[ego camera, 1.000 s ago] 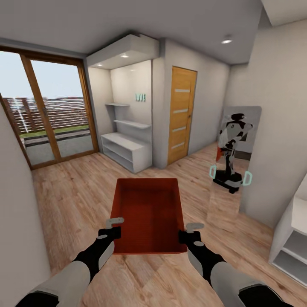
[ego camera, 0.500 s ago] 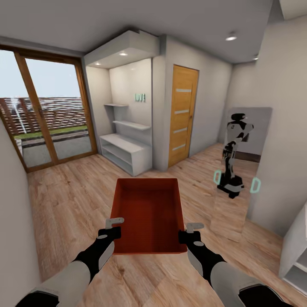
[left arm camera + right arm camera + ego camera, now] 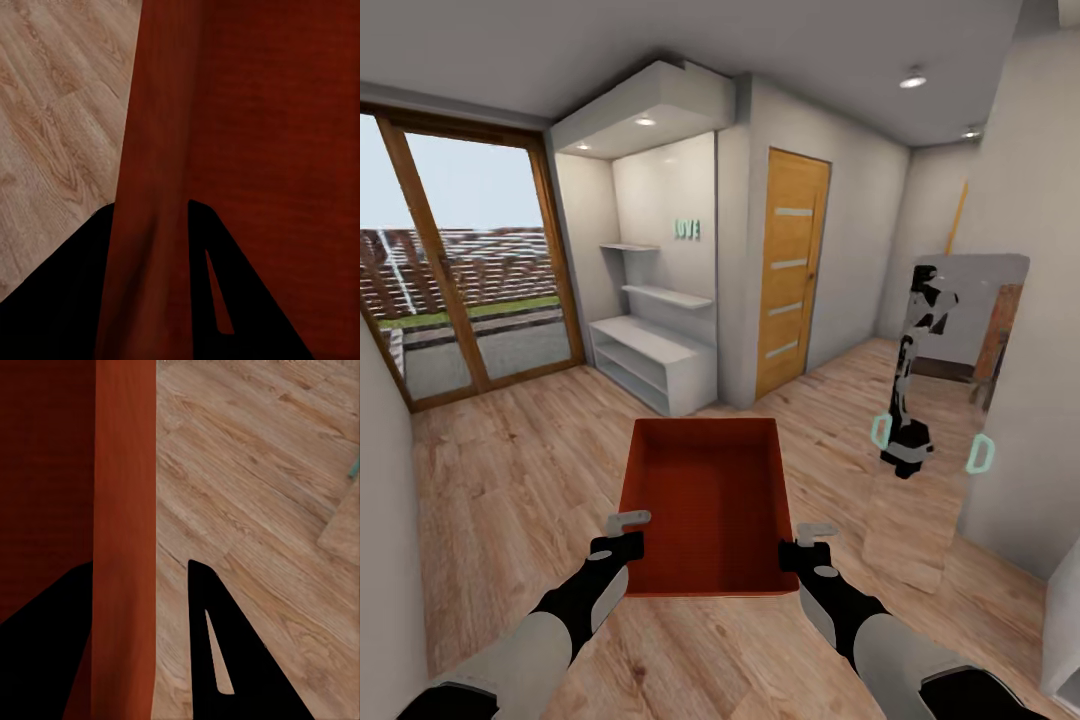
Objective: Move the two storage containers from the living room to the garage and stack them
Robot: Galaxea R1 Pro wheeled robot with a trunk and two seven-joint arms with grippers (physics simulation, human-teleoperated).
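Both grippers — left gripper, right gripper — pinching bin side walls; carrying level over wood floor; keeping grip even.

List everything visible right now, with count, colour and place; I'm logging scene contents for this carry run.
storage container: one, orange-red, open top, held over the wood floor between both grippers
wood-plank floor: one, light brown, across the room
glass doors: one wood-framed set, far left
shelf unit: one, white, in the alcove ahead
panel door: one, orange wood, shut, right of the alcove
mirror: one, against the right wall, reflecting the robot
left gripper: black and grey, astride the container's left wall
right gripper: black and grey, astride its right wall
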